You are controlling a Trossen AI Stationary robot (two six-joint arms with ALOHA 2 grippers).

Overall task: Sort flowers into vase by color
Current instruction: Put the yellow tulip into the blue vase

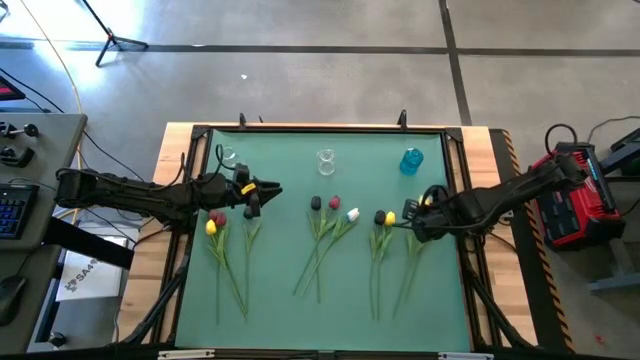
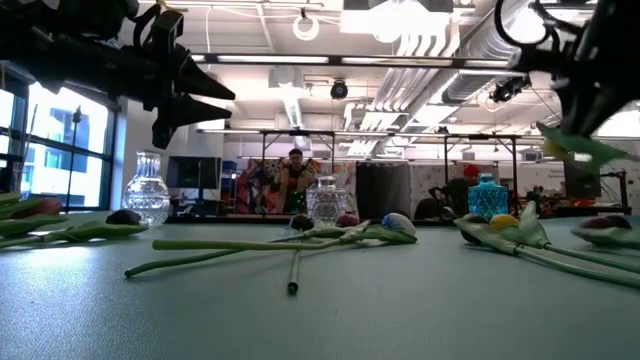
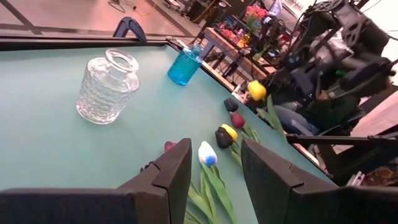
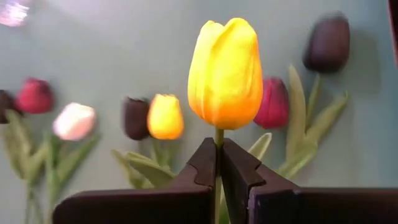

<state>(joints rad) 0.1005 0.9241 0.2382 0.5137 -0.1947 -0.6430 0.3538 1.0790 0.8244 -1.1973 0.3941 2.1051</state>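
Tulips lie on the green mat in groups. A red and a yellow one [image 1: 214, 223] lie at the left, a black, a red and a white one [image 1: 334, 208] in the middle, and a black and a yellow one [image 1: 385, 217] at the right. My right gripper [image 1: 414, 214] is shut on another yellow tulip [image 4: 225, 65] above the right group. My left gripper [image 1: 268, 190] hovers open over the mat's far left, with nothing between its fingers [image 3: 268, 174]. Two clear vases [image 1: 228, 157] [image 1: 325, 160] and a blue vase [image 1: 411, 161] stand along the far edge. My right gripper pinches the yellow tulip's stem [image 4: 219, 138] between its two fingers, right under the head. The fingers come from above, slanting down. The head stands up past the fingertips, raised off the mat. The stem and leaves [image 1: 408, 262] trail toward the near edge.
A wooden frame with black rails [image 1: 470, 260] runs around the mat. A red device [image 1: 572, 195] sits beyond the right edge, a keyboard desk [image 1: 20, 200] beyond the left. The near half of the mat holds only stems.
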